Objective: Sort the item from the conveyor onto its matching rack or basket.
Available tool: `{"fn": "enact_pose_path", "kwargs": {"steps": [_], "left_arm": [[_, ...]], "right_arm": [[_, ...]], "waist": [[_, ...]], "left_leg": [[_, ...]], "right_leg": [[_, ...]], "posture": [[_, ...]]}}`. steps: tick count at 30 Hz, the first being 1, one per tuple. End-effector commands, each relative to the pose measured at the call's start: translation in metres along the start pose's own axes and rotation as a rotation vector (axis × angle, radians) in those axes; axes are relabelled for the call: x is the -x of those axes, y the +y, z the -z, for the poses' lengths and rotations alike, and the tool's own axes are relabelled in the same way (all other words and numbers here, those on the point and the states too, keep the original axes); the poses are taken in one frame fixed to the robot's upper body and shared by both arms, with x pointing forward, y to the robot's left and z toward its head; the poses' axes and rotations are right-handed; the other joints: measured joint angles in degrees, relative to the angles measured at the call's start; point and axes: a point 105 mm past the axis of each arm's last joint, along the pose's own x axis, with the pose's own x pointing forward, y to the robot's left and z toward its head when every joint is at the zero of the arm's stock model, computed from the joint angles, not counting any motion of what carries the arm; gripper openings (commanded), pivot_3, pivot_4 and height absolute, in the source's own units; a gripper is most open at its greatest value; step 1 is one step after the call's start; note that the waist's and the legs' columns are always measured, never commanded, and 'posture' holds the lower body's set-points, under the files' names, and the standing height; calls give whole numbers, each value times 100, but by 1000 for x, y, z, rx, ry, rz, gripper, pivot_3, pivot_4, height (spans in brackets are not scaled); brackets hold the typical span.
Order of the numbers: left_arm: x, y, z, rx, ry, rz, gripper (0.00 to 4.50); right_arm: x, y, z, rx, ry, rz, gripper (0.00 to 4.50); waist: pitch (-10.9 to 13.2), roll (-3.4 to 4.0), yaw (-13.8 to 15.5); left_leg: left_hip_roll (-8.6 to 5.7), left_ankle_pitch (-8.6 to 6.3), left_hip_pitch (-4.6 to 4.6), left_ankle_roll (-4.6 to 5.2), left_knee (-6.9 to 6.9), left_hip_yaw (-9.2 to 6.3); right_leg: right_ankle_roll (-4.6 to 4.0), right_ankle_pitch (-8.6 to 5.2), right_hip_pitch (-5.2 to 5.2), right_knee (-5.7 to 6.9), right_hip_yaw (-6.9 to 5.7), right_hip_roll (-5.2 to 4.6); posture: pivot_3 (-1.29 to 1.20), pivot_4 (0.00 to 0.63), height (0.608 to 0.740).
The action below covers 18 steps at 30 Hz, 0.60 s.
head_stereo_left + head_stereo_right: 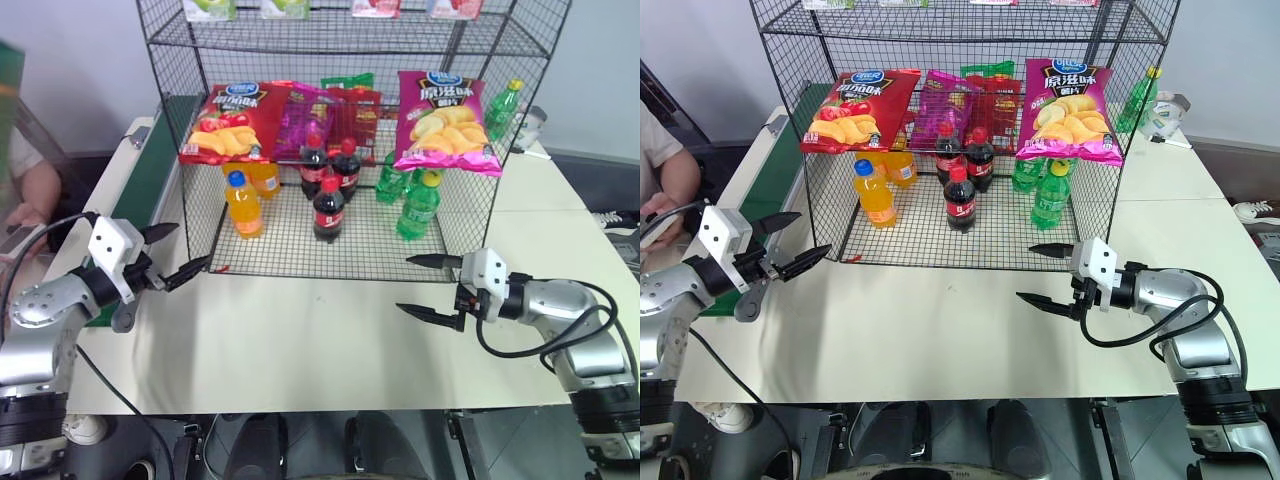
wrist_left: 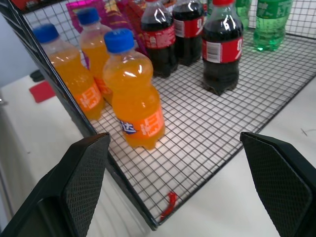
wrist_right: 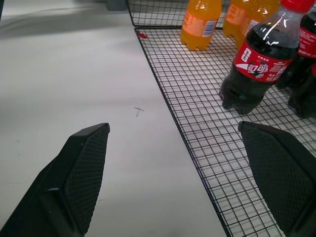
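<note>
Looks down from the head onto a pale table [image 1: 300, 340] with a tall black wire rack [image 1: 290, 250] at its far side. Shows, on the rack's middle tier, a red chip bag [image 1: 232, 122] at the left, a magenta chip bag [image 1: 445, 122] at the right, and smaller red and pink packets between them. Shows, on the bottom tier, upright orange bottles [image 1: 243, 205], cola bottles [image 1: 328, 208] and green bottles [image 1: 418, 208]. Places the conveyor [image 1: 150, 175], dark green belt between cream rails, along the rack's left side, with a person's hand [image 1: 30, 195] near it at the left edge. Finds no large green chip bag plainly on the belt: only a blurred green shape [image 1: 10, 95] at the far left edge and a green strip [image 1: 347, 80] behind the packets on the middle tier; cannot tell whether either is that bag. Shows the left gripper [image 1: 195, 243] released, fingers spread wide and grasping nothing, raised over the table just beside the rack's front left corner. Shows the right gripper [image 1: 402, 284] likewise released and grasping nothing, raised over the table near the rack's front right corner, pointing left. Shows, from the left wrist, a small red tag [image 2: 169, 203] on the rack's front edge.
</note>
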Motion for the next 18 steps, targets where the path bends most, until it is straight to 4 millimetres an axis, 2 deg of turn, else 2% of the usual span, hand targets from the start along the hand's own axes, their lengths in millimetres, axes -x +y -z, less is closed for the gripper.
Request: {"fn": "enact_pose_path", "kwargs": {"steps": [1,14,18], "left_arm": [[1,2,-8,-29,-27,5,4500],[3,-13,-6,26,-42,66,4500],[2,-12,-6,26,-48,54,4500]], "right_arm": [[-1,1,-11,39,-34,8,4352],[1,4,-12,24,-30,6,4352],[-1,3,-13,23,-32,7,4352]], "waist": [[0,0,1],[0,0,3],[0,0,5]], "left_leg": [[0,0,0,0,1,0],[0,0,0,0,1,0],[0,0,1,0,1,0]], "right_leg": [[0,0,1,0,0,0],[0,0,1,0,0,-1],[0,0,2,0,0,-1]], "posture": [[0,150,739],[0,150,739],[0,150,739]]}}
